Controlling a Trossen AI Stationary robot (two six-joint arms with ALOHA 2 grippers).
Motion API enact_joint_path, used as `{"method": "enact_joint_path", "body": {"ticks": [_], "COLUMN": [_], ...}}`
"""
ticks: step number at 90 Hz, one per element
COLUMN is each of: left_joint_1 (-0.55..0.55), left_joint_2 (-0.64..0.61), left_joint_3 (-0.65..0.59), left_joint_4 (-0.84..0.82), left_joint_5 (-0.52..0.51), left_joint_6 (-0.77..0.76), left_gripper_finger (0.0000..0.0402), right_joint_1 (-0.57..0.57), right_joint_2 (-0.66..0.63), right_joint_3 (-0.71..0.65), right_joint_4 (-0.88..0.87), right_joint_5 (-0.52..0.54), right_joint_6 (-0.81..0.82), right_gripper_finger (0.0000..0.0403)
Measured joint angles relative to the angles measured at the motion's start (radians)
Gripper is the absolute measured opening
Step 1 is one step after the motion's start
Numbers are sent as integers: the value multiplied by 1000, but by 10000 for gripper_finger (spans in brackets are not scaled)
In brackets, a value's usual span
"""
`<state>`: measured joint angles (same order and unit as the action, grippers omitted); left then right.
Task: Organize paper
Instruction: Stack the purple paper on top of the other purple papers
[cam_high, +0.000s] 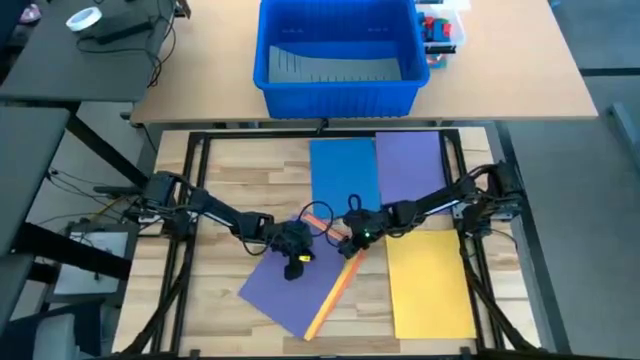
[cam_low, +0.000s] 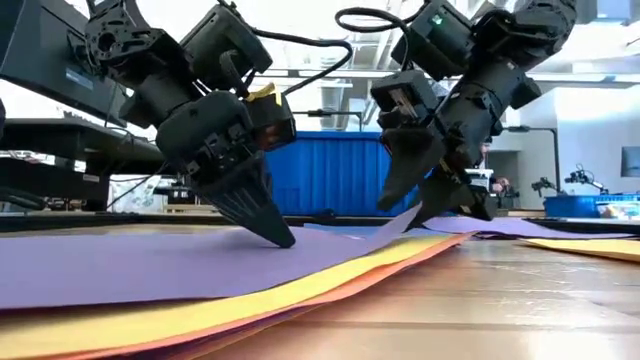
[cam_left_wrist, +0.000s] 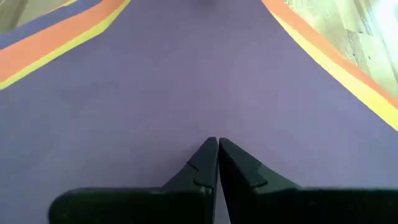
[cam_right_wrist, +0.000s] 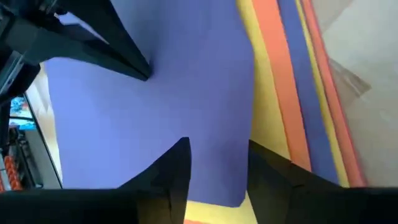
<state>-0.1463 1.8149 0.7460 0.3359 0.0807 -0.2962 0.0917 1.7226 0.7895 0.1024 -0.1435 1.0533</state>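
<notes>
Purple paper (cam_high: 272, 293) under left gripper (cam_high: 297, 265)

Black jointed arms, looped cables, tapered fingers (cam_left_wrist: 208, 165)

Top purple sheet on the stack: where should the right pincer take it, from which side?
Take the purple sheet at its raised corner, coming in from the right arm's side. The low view shows that corner peeled up off the stack, while the shut left pincer pins the sheet flat. The open right pincer already straddles that edge.
</notes>
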Motion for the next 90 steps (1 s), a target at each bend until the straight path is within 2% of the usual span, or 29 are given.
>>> {"method": "enact_joint_path", "body": {"ticks": [11,25,37,50,62,72,80,90], "left_joint_1": [0,0,2,21,63,117,170,235], "left_joint_2": [0,-5,-49,-156,-256,-336,-381,-422], "left_joint_3": [0,1,38,125,202,243,256,256], "left_joint_4": [1,-8,-126,-354,-580,-681,-716,-726], "left_joint_5": [-1,-2,-8,-6,-21,-41,-48,-48], "left_joint_6": [0,1,37,124,224,290,336,380], "left_gripper_finger": [0,0,0,0,0,0,0,0], "right_joint_1": [3,4,-25,-102,-239,-416,-592,-795], "right_joint_2": [0,0,-42,-207,-405,-543,-597,-585], "right_joint_3": [0,0,0,0,0,18,58,128], "right_joint_4": [0,-16,-90,-278,-508,-738,-872,-979], "right_joint_5": [0,-11,-17,-47,-77,-78,-78,-75], "right_joint_6": [-58,-134,-170,-286,-400,-551,-679,-836], "right_gripper_finger": [90,11,1,0,0,0,0,0]}}
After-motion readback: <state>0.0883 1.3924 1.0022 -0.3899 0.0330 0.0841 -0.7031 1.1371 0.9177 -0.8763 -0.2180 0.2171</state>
